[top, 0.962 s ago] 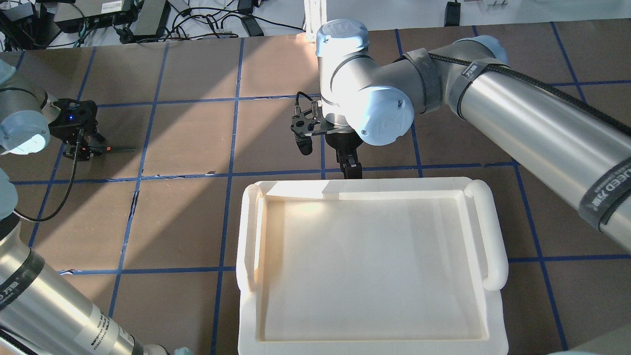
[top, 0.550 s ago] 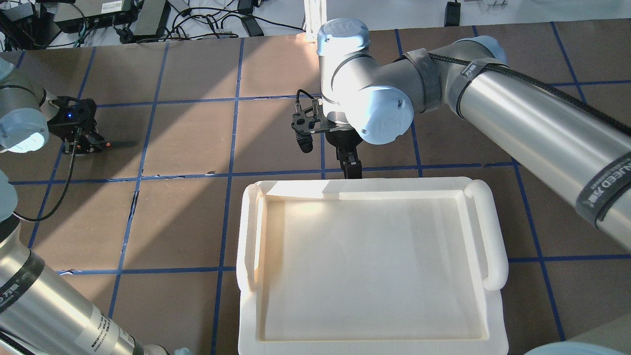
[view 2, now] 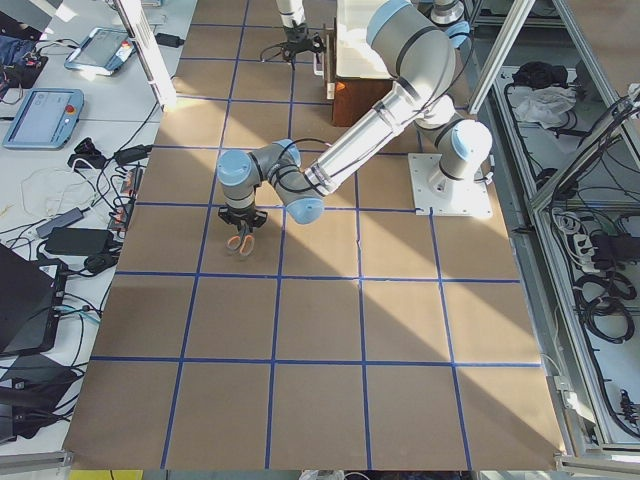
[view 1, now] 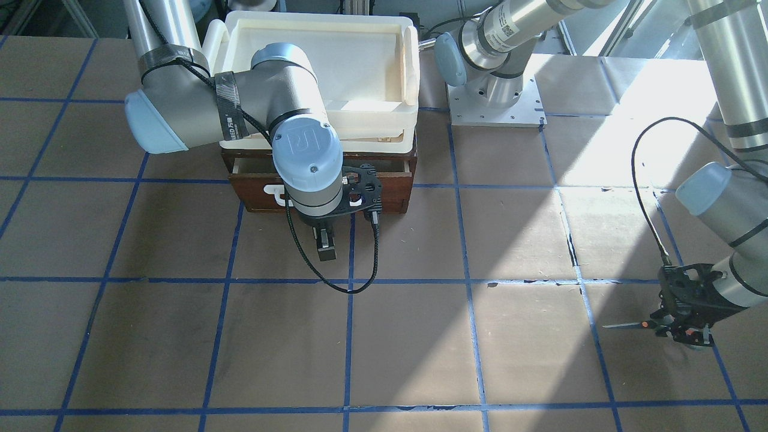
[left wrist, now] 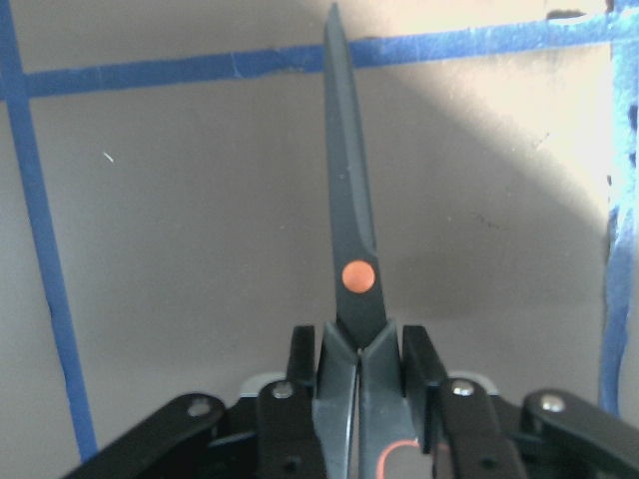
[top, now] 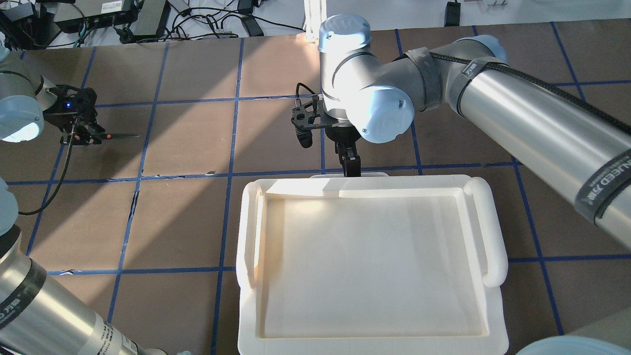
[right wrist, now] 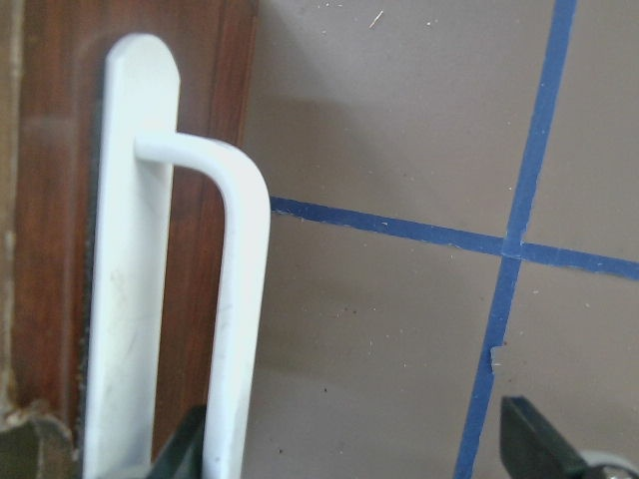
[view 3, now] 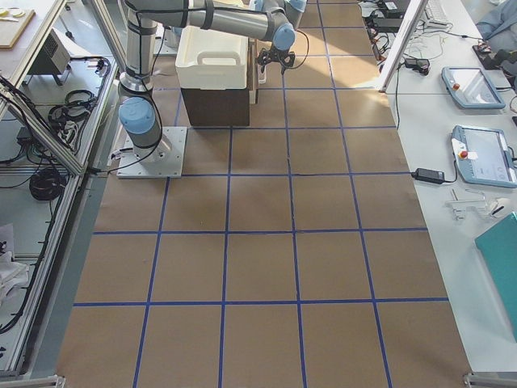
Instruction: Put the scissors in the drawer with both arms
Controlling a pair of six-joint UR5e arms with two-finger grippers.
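Scissors [left wrist: 344, 200]: light, stiff, slick blades, sharp tip, so probably best gripped at the handles. Left end effector [left wrist: 361, 359] pinches them there, blades level over the surface [view 1: 420, 336], well apart from the drawer [view 1: 390, 192]. Right end effector [view 1: 326, 245] points down at the drawer's front, fingers spread around its white handle [right wrist: 245, 299]. The drawer looks only slightly open.

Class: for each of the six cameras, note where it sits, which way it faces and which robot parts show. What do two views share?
Front-facing: across the table, facing the robot; both arms, drawer.
Overhead: behind the robot, looking down; both arms, cream tray.
Exterior left: table's left end; left arm near.
Exterior right: right end; right arm near.
Left wrist: behind the left claw, along the scissors.
Right wrist: at the right claw, facing the white handle.
Shared: front-facing and overhead both show the scissors.
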